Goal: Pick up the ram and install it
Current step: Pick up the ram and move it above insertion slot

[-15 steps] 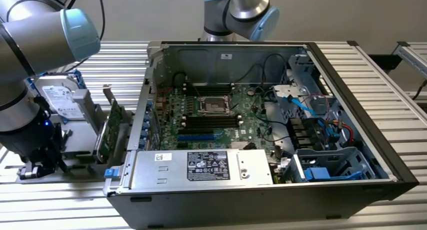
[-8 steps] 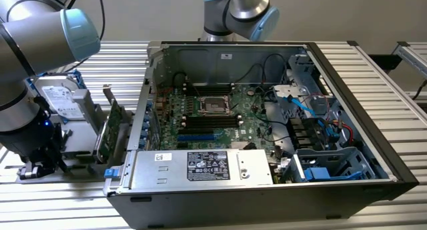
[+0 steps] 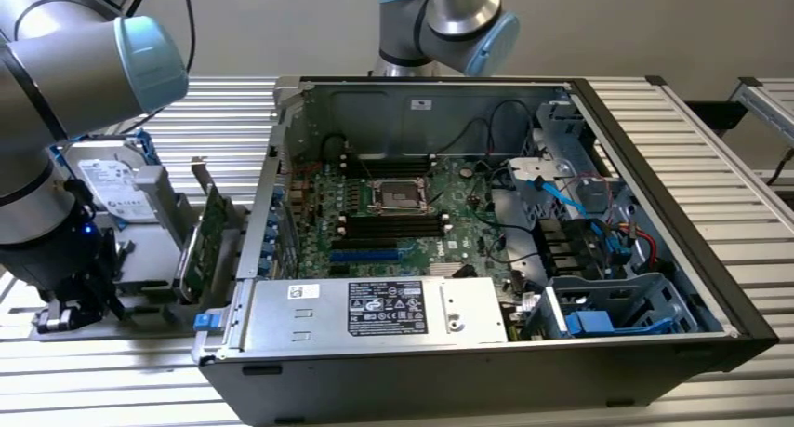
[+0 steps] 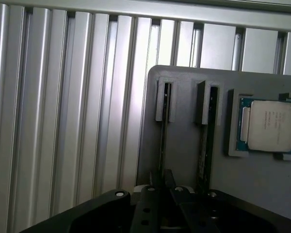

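1 ram (image 4: 164, 131) stands edge-on in a slot of the grey holder (image 4: 184, 80), the hand (image 4: 163, 188) closed on its end.

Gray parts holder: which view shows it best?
Wrist view: the gray holder faces the camera, its two slots and CPU pocket plain. Exterior view shows it beside the case, partly behind the arm.

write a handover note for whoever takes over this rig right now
Hand: closed on the near end of the ram, apparently gripping it.
Ram: upright in its slot in the grey holder, outside the computer case; a second stick sits in the next slot.
Done: hand is on the ram.
Left: ram not lifted or installed; the memory slots look empty.
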`<state>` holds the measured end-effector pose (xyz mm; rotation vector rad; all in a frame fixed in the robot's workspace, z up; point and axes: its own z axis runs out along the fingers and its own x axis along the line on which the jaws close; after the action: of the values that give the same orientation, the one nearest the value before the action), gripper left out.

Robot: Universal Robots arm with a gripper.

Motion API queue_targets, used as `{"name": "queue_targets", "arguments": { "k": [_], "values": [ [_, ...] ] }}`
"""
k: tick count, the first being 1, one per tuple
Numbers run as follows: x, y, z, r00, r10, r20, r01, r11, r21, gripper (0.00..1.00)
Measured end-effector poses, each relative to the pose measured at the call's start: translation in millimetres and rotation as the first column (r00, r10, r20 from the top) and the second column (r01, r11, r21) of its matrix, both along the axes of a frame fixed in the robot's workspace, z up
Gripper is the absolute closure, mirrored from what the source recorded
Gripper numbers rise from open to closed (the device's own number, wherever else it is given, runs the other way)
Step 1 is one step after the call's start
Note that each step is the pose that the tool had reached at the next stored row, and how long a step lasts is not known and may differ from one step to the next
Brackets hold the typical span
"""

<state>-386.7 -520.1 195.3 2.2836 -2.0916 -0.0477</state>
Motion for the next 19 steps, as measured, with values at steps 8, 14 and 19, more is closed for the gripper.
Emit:
{"name": "queue_targets", "arguments": {
  "k": [8,14,19],
  "values": [
    [0.6,0.0,9.9,1.0000,-0.006,-0.0071,0.006,1.0000,0.0000,0.86],
    [0.7,0.0,23.1,0.9999,-0.006,-0.0105,0.006,1.0000,0.0000,0.86],
    [1.3,0.0,37.4,0.9999,-0.006,-0.0150,0.006,1.0000,0.0000,0.86]
  ]
}}
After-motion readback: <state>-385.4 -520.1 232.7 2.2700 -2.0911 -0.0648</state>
